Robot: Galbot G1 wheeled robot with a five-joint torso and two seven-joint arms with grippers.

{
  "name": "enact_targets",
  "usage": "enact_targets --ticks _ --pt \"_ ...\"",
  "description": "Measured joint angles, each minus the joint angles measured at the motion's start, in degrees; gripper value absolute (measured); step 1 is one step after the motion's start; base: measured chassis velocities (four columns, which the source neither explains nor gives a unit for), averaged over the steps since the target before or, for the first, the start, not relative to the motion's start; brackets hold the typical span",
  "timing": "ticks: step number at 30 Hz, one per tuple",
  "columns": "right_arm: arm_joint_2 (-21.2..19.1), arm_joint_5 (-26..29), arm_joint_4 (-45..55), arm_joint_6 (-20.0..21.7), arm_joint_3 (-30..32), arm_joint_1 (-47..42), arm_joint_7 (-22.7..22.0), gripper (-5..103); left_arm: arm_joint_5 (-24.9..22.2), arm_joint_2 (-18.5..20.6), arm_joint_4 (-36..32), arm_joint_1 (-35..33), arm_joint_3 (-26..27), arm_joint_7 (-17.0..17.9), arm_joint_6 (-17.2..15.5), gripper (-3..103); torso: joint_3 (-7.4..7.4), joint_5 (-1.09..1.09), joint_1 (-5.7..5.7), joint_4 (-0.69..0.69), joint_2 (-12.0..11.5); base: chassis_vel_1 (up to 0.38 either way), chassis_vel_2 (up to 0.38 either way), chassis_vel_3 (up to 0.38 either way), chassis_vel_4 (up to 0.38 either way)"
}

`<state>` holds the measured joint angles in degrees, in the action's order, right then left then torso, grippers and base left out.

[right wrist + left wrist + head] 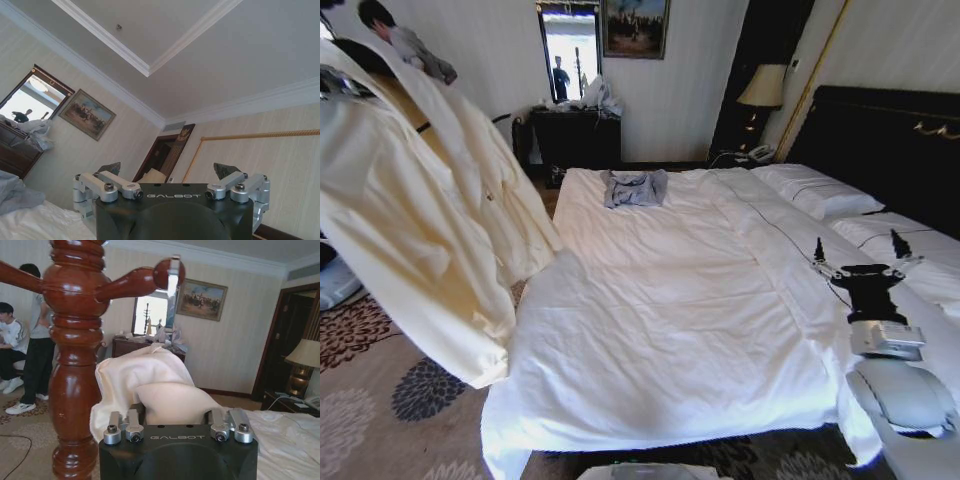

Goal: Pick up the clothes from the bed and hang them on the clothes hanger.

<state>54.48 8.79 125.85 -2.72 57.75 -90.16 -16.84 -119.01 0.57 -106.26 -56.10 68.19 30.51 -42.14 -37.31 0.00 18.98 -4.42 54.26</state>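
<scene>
The cream top (420,210) hangs at far left off the bed (660,300), hiding the left gripper's (175,412) jaws opening to release it, while the right gripper (860,255) waits released over the bed's right.

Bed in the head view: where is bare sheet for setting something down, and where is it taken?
The bed is bare across its middle and foot, between the hanging cream top and the right gripper. Taken spots: the grey-blue garment at the far edge, the pillows by the headboard, and the open right gripper over the right side.
</scene>
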Motion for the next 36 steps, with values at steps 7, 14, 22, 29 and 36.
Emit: enact_targets --ticks 7,14,22,29,36 --pt "0.36 -0.74 -0.29 -0.24 -0.3 -0.36 0.11 100 -0.06 -0.79 0.12 -0.09 1.21 1.21 0.0 86 0.0 0.0 0.0 0.0 0.0 0.0 0.0 0.0 0.0" --pt "0.34 -0.99 -0.8 -0.37 -0.63 -0.1 0.16 100 -0.77 -1.58 0.06 0.23 2.38 3.22 0.0 100 0.0 0.0 0.0 0.0 0.0 0.0 0.0 0.0 0.0" --pt "0.13 -0.98 -0.95 -0.4 -0.79 0.16 0.17 100 -3.25 -2.23 -1.7 0.78 3.35 11.25 0.01 100 0.0 0.0 0.0 0.0 0.0 0.0 0.0 0.0 0.0" --pt "0.07 -0.86 -0.95 -0.35 -0.95 0.58 0.15 100 -9.12 -2.05 -2.96 1.56 4.42 15.35 0.0 100 0.0 -0.01 0.0 0.0 0.0 0.0 0.0 0.0 0.0" --pt "-0.02 -0.67 -1.15 -0.19 -1.09 1.08 0.06 100 -15.66 -1.59 -6.27 2.73 5.5 21.23 0.01 100 0.0 0.0 0.0 0.0 0.0 0.0 0.0 0.0 0.0"
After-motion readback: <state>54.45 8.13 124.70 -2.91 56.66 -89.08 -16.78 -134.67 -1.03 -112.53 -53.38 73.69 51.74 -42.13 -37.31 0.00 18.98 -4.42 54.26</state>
